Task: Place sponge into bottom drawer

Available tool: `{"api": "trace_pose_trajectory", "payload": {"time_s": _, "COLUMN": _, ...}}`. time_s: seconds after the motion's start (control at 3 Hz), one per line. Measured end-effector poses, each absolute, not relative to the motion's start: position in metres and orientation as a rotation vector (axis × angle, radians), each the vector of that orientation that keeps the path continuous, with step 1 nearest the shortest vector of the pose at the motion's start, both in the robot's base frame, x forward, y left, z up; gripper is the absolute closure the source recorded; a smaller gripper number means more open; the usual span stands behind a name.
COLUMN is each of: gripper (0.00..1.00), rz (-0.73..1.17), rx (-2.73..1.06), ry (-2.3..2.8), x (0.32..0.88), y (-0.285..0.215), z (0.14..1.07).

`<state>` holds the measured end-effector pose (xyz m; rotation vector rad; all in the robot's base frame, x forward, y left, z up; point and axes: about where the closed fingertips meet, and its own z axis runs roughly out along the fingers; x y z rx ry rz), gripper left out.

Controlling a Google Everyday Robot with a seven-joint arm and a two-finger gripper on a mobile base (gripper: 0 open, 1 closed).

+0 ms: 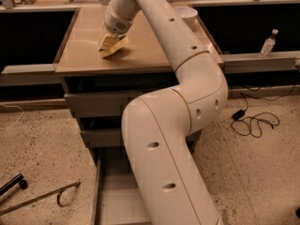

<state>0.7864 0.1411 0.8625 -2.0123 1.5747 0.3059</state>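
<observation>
My gripper is over the left part of the cabinet top. It is shut on the sponge, whose pale yellow foam shows, tilted and lifted just off the surface. The bottom drawer stands pulled open at floor level, below and in front of the cabinet. Its grey interior shows left of my arm, which hides the right part. The two shallower drawers above it are pushed in.
A white bowl stands at the back right of the cabinet top. A water bottle stands on the right ledge. Black cables lie on the floor at right. A metal rod with a hook lies on the floor at left.
</observation>
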Motion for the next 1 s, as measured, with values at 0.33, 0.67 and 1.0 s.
{"api": "trace_pose_trajectory", "payload": {"time_s": 0.33, "gripper": 1.0, "rz": 0.242, "rx": -2.016, "ry": 1.56, "x": 0.792, "y": 0.127, "z": 0.87}}
{"api": "trace_pose_trajectory", "payload": {"time_s": 0.67, "gripper": 1.0, "rz": 0.166, "rx": -2.042, "ry": 1.517, "x": 0.779, "y": 0.12, "z": 0.906}}
{"api": "trace_pose_trajectory", "payload": {"time_s": 1.0, "gripper": 1.0, "rz": 0.173, "rx": -2.041, "ry": 1.473, "x": 0.752, "y": 0.12, "z": 0.933}}
